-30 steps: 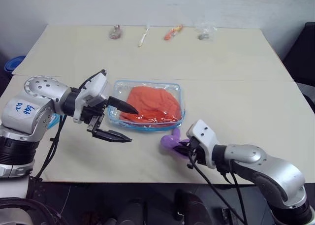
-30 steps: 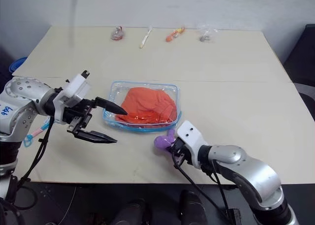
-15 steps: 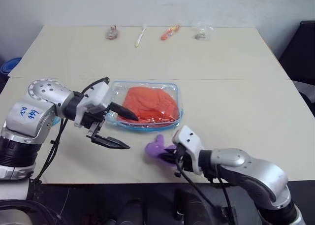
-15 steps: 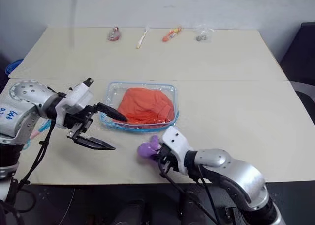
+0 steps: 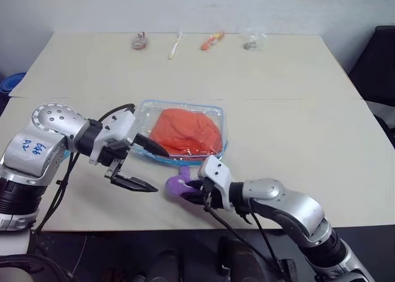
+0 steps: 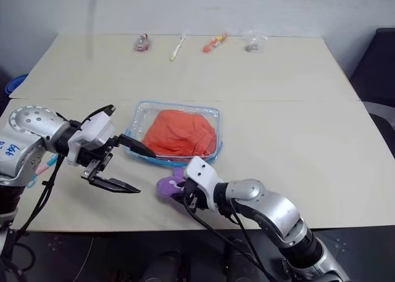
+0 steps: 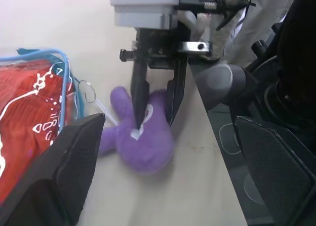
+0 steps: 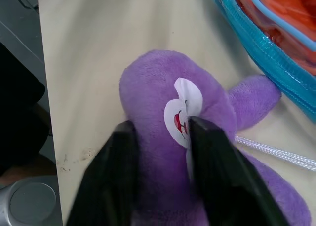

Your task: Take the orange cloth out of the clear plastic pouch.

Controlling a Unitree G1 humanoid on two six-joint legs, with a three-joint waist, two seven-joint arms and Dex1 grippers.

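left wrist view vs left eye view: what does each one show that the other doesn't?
Left wrist view alone: the white face patch on the purple plush toy, with the right end effector straddling the toy, its fingers parted on either side of the patch.
Left eye view alone: the whole table, the four small items along its far edge, and the left end effector, open, beside the clear plastic pouch.
Both: the orange cloth inside the pouch, and the toy in front of it.

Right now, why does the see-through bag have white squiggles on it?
In the left wrist view, light glints off the clear plastic pouch as white streaks over the orange cloth; in the left eye view the pouch shines only faintly.
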